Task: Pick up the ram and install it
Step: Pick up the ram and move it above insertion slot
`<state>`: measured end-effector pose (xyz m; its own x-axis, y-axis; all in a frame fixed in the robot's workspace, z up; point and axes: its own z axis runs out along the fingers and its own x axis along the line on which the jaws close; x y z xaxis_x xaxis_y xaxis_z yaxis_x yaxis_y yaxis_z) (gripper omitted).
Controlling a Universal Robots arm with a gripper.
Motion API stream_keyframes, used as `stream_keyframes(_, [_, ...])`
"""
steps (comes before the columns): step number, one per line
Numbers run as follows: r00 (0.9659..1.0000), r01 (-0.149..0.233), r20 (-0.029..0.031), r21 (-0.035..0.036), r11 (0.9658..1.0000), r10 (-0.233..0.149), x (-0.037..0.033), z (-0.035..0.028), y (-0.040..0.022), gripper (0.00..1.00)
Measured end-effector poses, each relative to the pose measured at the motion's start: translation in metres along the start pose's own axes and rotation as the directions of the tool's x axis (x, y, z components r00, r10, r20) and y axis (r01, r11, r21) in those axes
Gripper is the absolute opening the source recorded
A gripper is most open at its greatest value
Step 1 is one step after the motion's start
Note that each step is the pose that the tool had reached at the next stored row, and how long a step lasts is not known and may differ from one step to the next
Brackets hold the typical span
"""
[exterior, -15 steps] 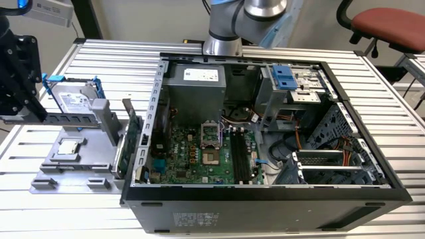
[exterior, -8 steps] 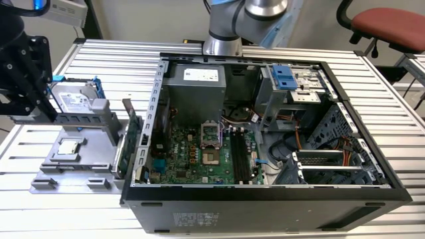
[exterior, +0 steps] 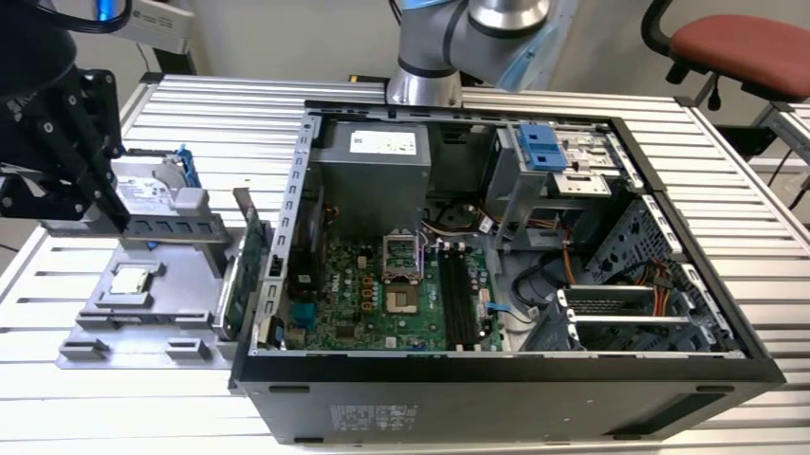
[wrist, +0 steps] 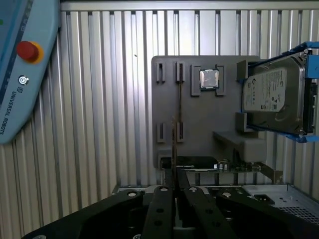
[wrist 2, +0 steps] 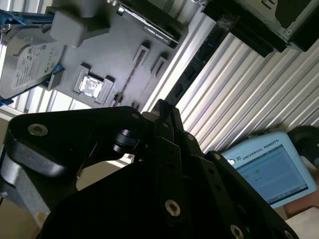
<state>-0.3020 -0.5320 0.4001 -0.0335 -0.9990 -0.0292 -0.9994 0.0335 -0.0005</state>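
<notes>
The gripper (wrist: 174,191) has its fingers pressed together with the ram between them, and it hangs well above the grey holder (wrist: 199,129). The ram (wrist: 178,99) is held on edge above the holder. In the first wrist view it is a thin line running straight ahead of the fingertips and nearly in line with them. To one side of that line sit a chip (wrist: 209,78) in its pocket and, further out, the drive (wrist: 274,94) propped on its blue brackets. To the other side there is bare holder, then the open slats of the table (wrist: 99,124), with the pendant (wrist: 20,64) far off. The second wrist view looks from behind the gripper (wrist 2: 163,109). There the ram (wrist 2: 130,74) is a slanted sliver held at the tips, the drive (wrist 2: 30,64) lies past it, and the pendant (wrist 2: 269,169) sits off to the tool's flank. The exterior view adds what the wrist views lack. The gripper (exterior: 114,216) is over the drive end of the holder (exterior: 152,313), and the open case (exterior: 506,365) lies just beside the holder with a card (exterior: 249,261) standing on edge between them. The black memory slots (exterior: 456,294) sit deep inside the case, well apart from the tool, with the case walls rising on all sides of them. The ram is a dark bar at the fingertips in that view.
</notes>
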Motion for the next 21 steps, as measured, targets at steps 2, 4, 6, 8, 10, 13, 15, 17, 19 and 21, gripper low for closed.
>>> stream_keyframes(2, [1.0000, 0.000, 0.0000, -0.0001, 1.0000, 0.000, -0.0001, 0.0000, -0.0036, 0.00])
stream_keyframes(4, [1.0000, 0.000, 0.0000, -0.0002, 1.0000, 0.000, -0.0002, 0.0000, -0.0071, 0.00])
stream_keyframes(6, [1.0000, 0.000, 0.0000, -0.0003, 1.0000, 0.000, -0.0004, 0.0000, -0.0105, 0.00])
stream_keyframes(8, [1.0000, 0.000, 0.0000, -0.0003, 1.0000, 0.000, -0.0005, 0.0000, -0.0139, 0.00])
stream_keyframes(10, [1.0000, 0.000, 0.0000, -0.0004, 1.0000, 0.000, -0.0006, 0.0000, -0.0174, 0.00])
stream_keyframes(13, [1.0000, 0.000, -0.0001, -0.0004, 1.0000, 0.000, -0.0008, 0.0000, -0.0226, 0.00])
stream_keyframes(15, [1.0000, 0.000, 0.0001, -0.0004, 1.0000, 0.000, -0.0009, 0.0000, -0.0261, 0.00])
stream_keyframes(17, [1.0000, 0.000, 0.0000, -0.0005, 1.0000, 0.000, -0.0010, 0.0000, -0.0294, 0.00])
stream_keyframes(19, [1.0000, 0.000, 0.0000, -0.0005, 1.0000, 0.000, -0.0011, 0.0000, -0.0328, 0.00])
stream_keyframes(21, [1.0000, 0.000, 0.0000, -0.0005, 1.0000, 0.000, -0.0012, 0.0000, -0.0362, 0.00])
